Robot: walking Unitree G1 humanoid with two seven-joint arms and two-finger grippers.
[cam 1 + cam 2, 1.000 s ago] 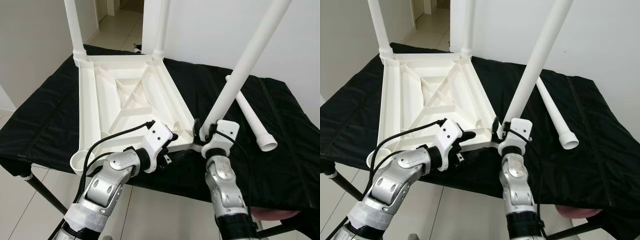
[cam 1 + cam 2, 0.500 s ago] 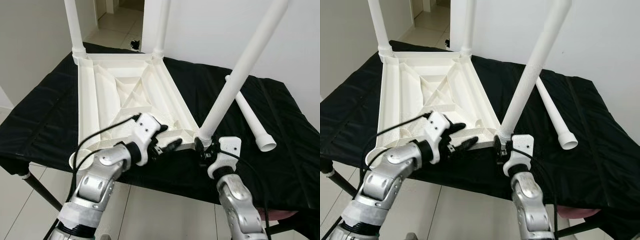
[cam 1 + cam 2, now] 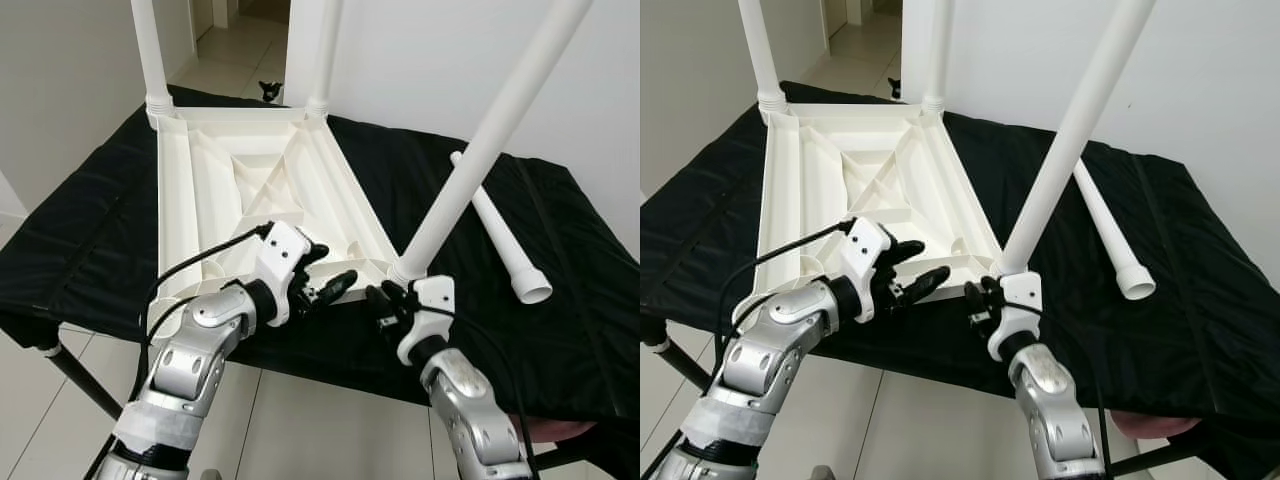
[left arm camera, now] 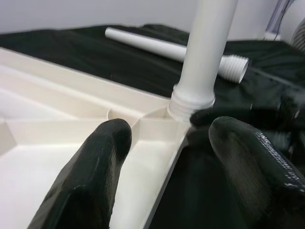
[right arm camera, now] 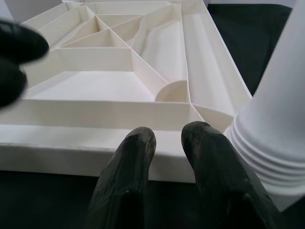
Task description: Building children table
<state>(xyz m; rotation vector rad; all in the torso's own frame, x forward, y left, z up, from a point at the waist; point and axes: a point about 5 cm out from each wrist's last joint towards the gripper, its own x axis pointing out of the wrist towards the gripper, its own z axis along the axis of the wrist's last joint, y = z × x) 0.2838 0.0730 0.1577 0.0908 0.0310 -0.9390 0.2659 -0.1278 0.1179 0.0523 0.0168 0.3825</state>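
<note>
The white tabletop (image 3: 250, 190) lies upside down on the black cloth. Two white legs (image 3: 150, 50) stand in its far corners. A third leg (image 3: 480, 150) sits in the near right corner socket (image 4: 193, 102) and leans to the right. A loose leg (image 3: 500, 235) lies on the cloth to the right. My left gripper (image 3: 333, 267) is open just above the tabletop's near edge, left of that socket. My right gripper (image 3: 378, 298) hovers at the near edge beside the leaning leg's base, open with nothing held; its fingers (image 5: 138, 148) are apart from the leg (image 5: 281, 119).
The black-covered table (image 3: 90, 250) ends just below my grippers, with tiled floor beneath. A white wall rises behind on the right and a doorway opens at the far middle. Bare cloth (image 3: 580, 300) stretches to the right of the loose leg.
My right gripper has let go of the leaning leg's base and drawn back to the left of it. My left gripper has shifted slightly left along the near edge.
</note>
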